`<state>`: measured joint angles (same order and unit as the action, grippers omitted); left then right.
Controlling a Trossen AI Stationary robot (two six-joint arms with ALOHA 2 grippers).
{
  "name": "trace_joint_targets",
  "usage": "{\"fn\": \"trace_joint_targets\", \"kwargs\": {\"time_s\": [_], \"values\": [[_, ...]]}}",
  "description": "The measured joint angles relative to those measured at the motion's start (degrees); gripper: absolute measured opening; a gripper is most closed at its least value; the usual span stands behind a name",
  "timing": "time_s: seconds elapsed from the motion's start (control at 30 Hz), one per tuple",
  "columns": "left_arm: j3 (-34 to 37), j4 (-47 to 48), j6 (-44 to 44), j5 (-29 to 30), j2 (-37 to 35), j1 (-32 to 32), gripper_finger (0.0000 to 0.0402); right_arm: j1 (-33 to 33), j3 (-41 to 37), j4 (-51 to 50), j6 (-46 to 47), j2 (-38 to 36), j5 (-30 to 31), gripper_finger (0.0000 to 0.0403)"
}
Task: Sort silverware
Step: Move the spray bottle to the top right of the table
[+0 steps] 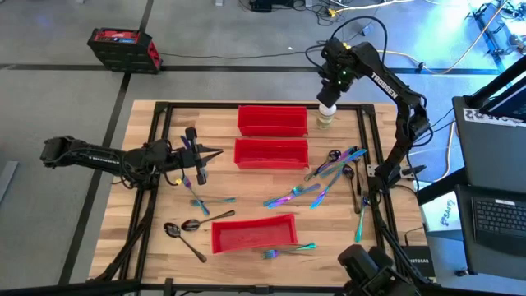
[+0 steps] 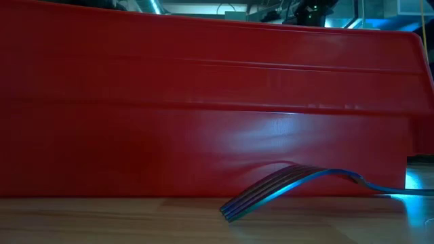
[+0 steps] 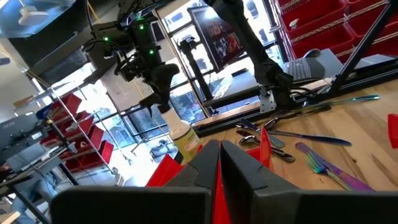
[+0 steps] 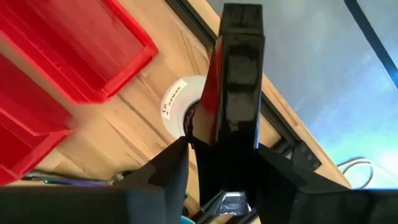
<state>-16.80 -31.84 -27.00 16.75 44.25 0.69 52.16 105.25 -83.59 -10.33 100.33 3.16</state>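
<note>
The right gripper (image 1: 328, 105) is hanging over the clear spray bottle (image 1: 326, 117) at the worktop's (image 1: 246, 201) far edge, its fingers closing around the bottle's top; a white label on the bottle is showing writing too small to read. "TROSSEN" is reading in white along the right arm (image 1: 386, 85). The left gripper (image 1: 215, 153) is hovering with fingers pressed together, empty, near the left edge. The silverware (image 1: 329, 177) is lying scattered toward the right edge and around three red bins (image 1: 271, 153), with one fork (image 2: 291, 186) resting beside the nearest bin.
</note>
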Motion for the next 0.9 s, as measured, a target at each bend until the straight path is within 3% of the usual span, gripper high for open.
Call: {"fn": "trace_joint_targets", "kwargs": {"time_s": [0.37, 0.7, 0.9], "values": [[0.0, -0.06, 0.02, 0.0, 0.0, 0.0, 0.0001, 0.0, 0.0, 0.76, -0.02, 0.0, -0.19, 0.014], [0.0, -0.08, 0.02, 0.0, 0.0, 0.0, 0.0001, 0.0, 0.0, 0.11, 1.4, -0.04, 0.93, 0.0198], [0.0, -0.08, 0.02, 0.0, 0.0, 0.0, 0.0001, 0.0, 0.02, -1.66, 1.7, -0.09, 2.72, 0.0198]]}}
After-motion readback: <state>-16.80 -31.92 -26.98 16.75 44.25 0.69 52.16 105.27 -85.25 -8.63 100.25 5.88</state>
